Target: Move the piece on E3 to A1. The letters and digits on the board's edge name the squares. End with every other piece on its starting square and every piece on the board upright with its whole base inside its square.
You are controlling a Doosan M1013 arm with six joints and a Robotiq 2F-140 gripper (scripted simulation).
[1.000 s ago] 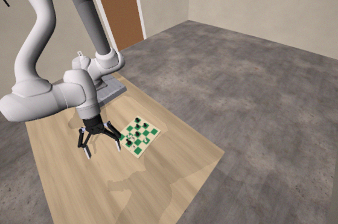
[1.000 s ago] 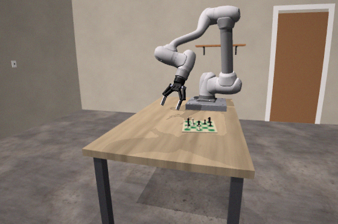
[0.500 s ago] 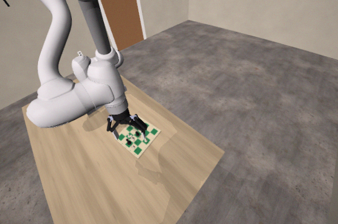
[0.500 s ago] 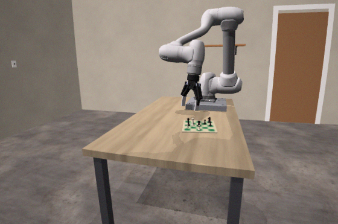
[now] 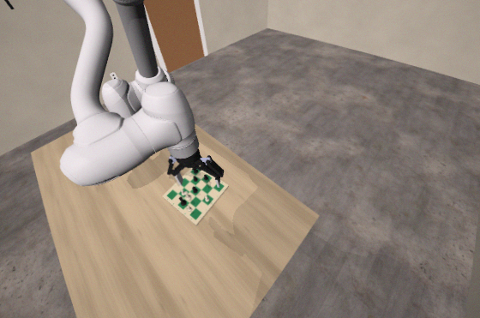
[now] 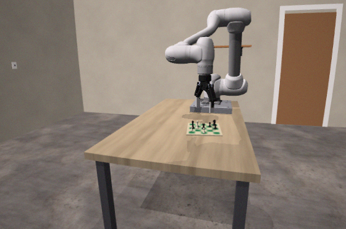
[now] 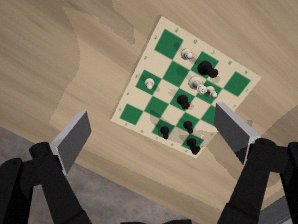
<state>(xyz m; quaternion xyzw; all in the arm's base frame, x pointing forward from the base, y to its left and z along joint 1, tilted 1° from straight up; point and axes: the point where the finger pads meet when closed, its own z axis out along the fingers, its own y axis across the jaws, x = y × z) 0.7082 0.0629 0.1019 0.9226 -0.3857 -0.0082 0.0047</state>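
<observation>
A small green and cream chessboard lies on the wooden table. Several black and white pieces stand upright on it. In the wrist view, a large black piece, a white pawn and a black pawn each stand on a mid-edge square. The edge labels are too small to read, so I cannot tell which square is E3 or A1. My gripper is open and empty. It hangs well above the board.
The arm's grey base stands on the table's far end behind the board. The table's edges fall away to a grey floor on all sides. A brown door is in the back wall.
</observation>
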